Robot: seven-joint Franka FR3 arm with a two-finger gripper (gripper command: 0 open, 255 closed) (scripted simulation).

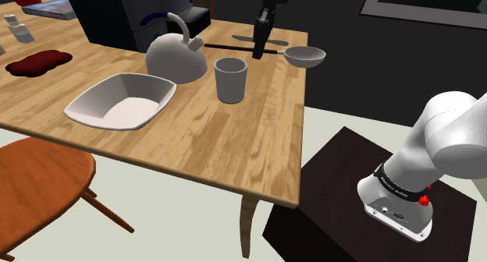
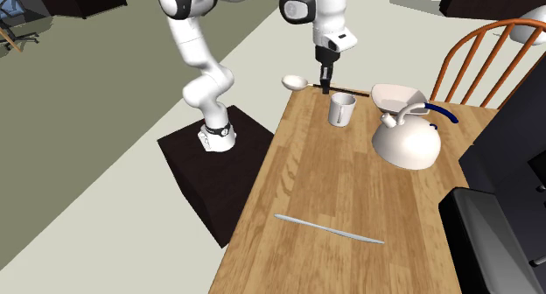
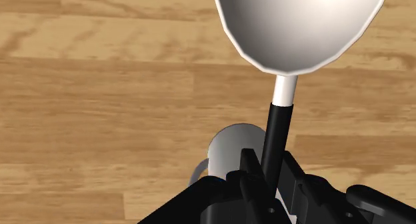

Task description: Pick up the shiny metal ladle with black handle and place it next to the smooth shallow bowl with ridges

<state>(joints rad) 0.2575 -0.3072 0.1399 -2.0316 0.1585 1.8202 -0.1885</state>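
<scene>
1. A wooden bench (image 1: 195,136) is seen carrying all the tableware, with a brown chair (image 1: 39,175) drawn up at its near side in the shoulder view.
2. The white arm (image 2: 201,56) is seen rising from its dark stand (image 1: 328,182) and is bent down over the bench edge nearest the stand.
3. A white kettle (image 1: 178,56) with a curved handle is stood just beside the bowl.
4. The bowl (image 1: 121,100), white and shallow with angled walls, is rested upright on the bench, towards the shoulder view's left.
5. A plain grey cup (image 1: 231,79) is stood upright near the kettle, on the side away from the bowl.
6. The ladle (image 3: 300,26) is held level above the bench, over the cup. Its pale scoop is pointed towards the bench edge by the stand. Its handle end is pointed towards the bowl and is near it, with no kettle or cup between.
7. The fingers (image 3: 248,173) are clamped on the ladle's black handle, close behind the scoop.
8. A thin grey knife (image 2: 328,229) is laid flat farther along the bench, well apart from the rest.
</scene>
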